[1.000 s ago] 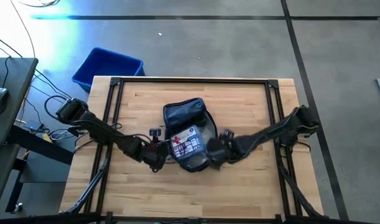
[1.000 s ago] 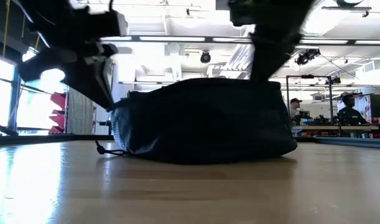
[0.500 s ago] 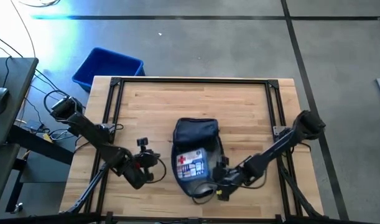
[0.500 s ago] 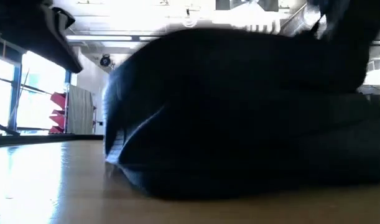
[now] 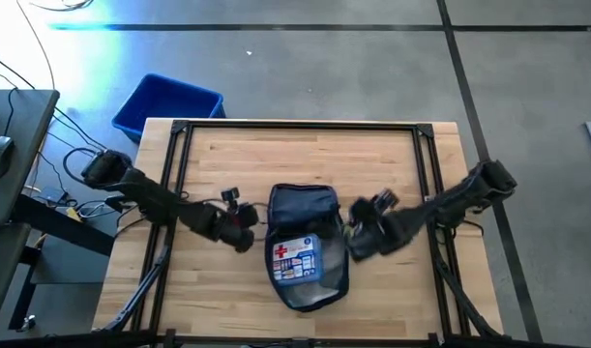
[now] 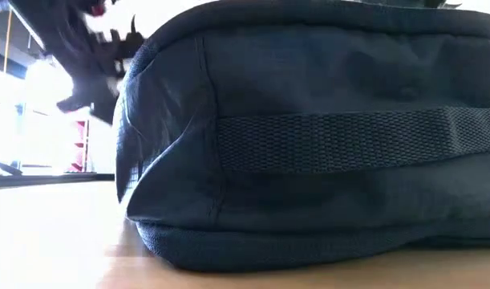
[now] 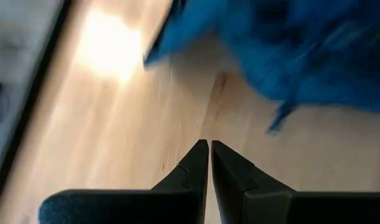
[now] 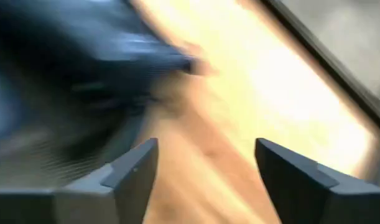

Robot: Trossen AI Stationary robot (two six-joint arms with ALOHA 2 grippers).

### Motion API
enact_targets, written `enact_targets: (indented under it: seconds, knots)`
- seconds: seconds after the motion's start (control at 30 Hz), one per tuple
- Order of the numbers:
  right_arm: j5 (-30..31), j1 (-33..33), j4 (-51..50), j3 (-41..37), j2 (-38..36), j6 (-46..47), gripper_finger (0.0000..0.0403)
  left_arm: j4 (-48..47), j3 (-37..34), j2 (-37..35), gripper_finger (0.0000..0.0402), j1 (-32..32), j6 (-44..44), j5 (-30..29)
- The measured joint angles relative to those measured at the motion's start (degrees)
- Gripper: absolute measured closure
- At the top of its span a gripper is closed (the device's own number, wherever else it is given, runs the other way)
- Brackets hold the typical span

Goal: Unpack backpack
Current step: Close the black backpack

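The dark navy backpack [image 5: 303, 208] lies flat on the table's middle and fills the low view [image 6: 325, 136]. Its front is open toward the near edge, and a white pouch with a red cross [image 5: 293, 256] lies inside. My left gripper [image 5: 245, 234] hovers just left of the backpack; in its wrist view it [image 7: 208, 144] is shut over bare wood. My right gripper [image 5: 358, 242] is just right of the backpack; its wrist view shows it [image 8: 205, 146] open over wood with the backpack [image 8: 65, 74] off to one side. Neither touches the backpack.
A bright blue bin [image 5: 167, 104] stands on the floor past the table's far left corner. A black frame [image 5: 300, 126] runs around the table top. Bare wood lies free on the far half and at both sides of the backpack.
The backpack slid toward the near edge and now lies close before the low camera. My right gripper went with it to its near end, then drew back up to its right side. My left gripper swung out toward the near left, then came back beside the backpack.
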Motion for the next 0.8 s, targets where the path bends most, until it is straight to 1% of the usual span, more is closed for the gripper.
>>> enact_targets:
  seconds: [0.03,0.1,0.2,0.27,0.3,0.33,0.37,0.47,0.53,0.57,0.67,0.8]
  knots:
    - [-1.0,-2.2,-0.2,-1.1,-0.2,-0.8,0.0186,2.5,-1.4,0.0,0.0402,1.4,1.1,1.4]
    - [-4.1,-7.1,2.5,-4.2,-0.3,-5.3,0.0232,9.3,-3.9,0.0,0.0402,4.0,3.8,5.0]
    - [-8.3,-14.7,12.7,-9.7,-0.3,-13.5,0.0311,20.9,-7.8,0.0,0.0402,8.1,10.0,13.2]
    - [-9.9,-19.2,19.8,-13.7,-0.3,-17.0,0.0365,29.5,-9.9,0.0,0.0402,10.8,14.2,19.7]
    - [-10.1,-21.0,24.2,-15.6,-0.4,-18.5,0.0383,33.1,-10.8,0.0,0.0402,12.1,15.3,22.1]
    - [-10.4,-22.4,29.6,-17.6,-0.7,-20.2,0.0392,36.0,-11.5,0.0,0.0402,13.4,16.1,24.1]
    - [-11.6,-23.6,35.3,-19.6,-1.2,-22.1,0.0393,38.3,-12.0,0.0,0.0402,14.6,16.7,25.5]
    - [-19.7,-26.9,55.7,-25.6,-2.5,-28.5,0.0388,43.1,-12.4,0.0,0.0402,18.2,19.0,27.7]
    - [-24.5,-28.4,66.9,-29.2,-3.0,-30.8,0.0391,44.6,-12.4,0.0,0.0402,20.5,20.3,28.5]
    - [-25.9,-29.0,71.4,-30.5,-3.0,-30.9,0.0394,44.8,-12.4,0.0,0.0402,21.5,20.8,28.5]
    - [-28.8,-30.0,82.1,-33.0,-3.0,-32.8,0.0401,45.6,-12.5,0.0,0.0402,23.9,22.7,28.3]
    - [-32.2,-30.5,90.0,-33.3,-2.9,-35.8,0.0402,47.2,-12.5,-0.1,0.0402,26.2,26.3,28.1]
